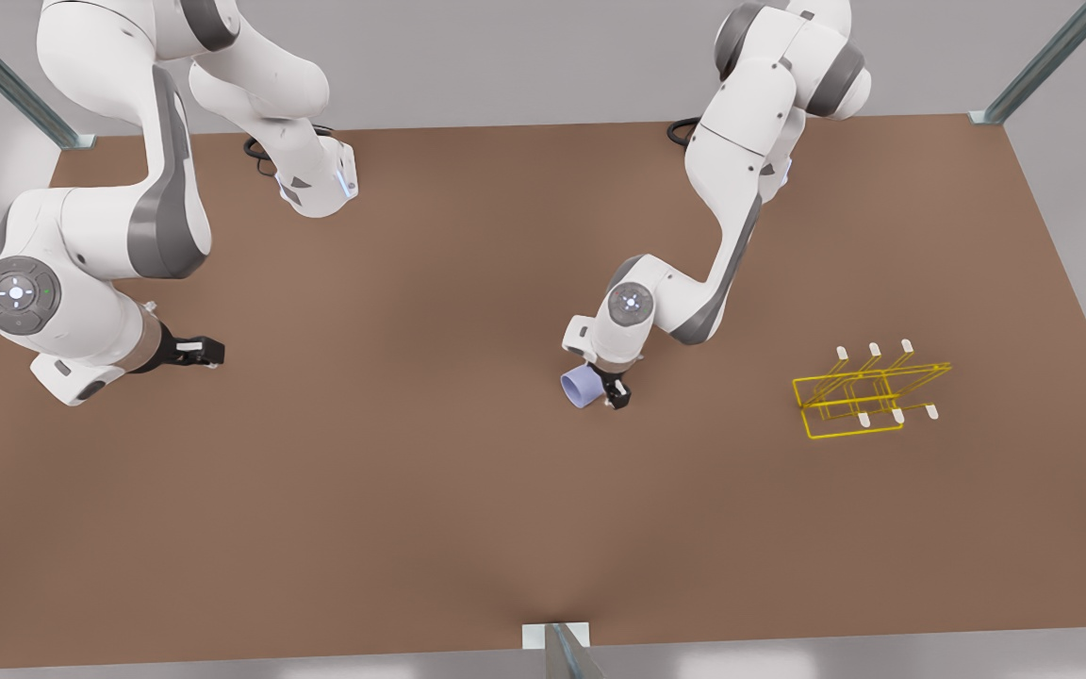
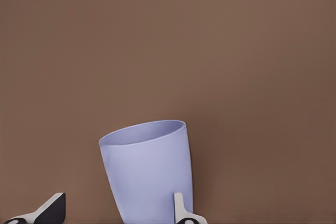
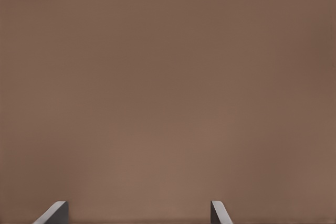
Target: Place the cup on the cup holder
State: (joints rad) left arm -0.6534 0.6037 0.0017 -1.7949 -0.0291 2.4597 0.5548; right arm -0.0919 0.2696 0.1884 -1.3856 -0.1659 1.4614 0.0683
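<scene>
While your brown table (image 1: 468, 528) lies bare around them, the yellow wire cup holder (image 1: 868, 396) stands at the front view's right, well apart from the lavender-blue cup (image 1: 581, 386). Your left gripper (image 1: 611, 393) sits at that cup near mid-table, fingers (image 2: 180, 208) spread (whether both touch, you cannot tell). Your right gripper (image 1: 206, 351) waits at the front view's left, fingers (image 3: 219, 213) spread.

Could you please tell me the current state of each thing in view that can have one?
cup: tipped sideways, at the left claw, off the cup holder.
cup holder: on the table, prongs bare.
left claw: open, fingers either side of the cup.
right claw: open, holding nothing, waiting.
</scene>
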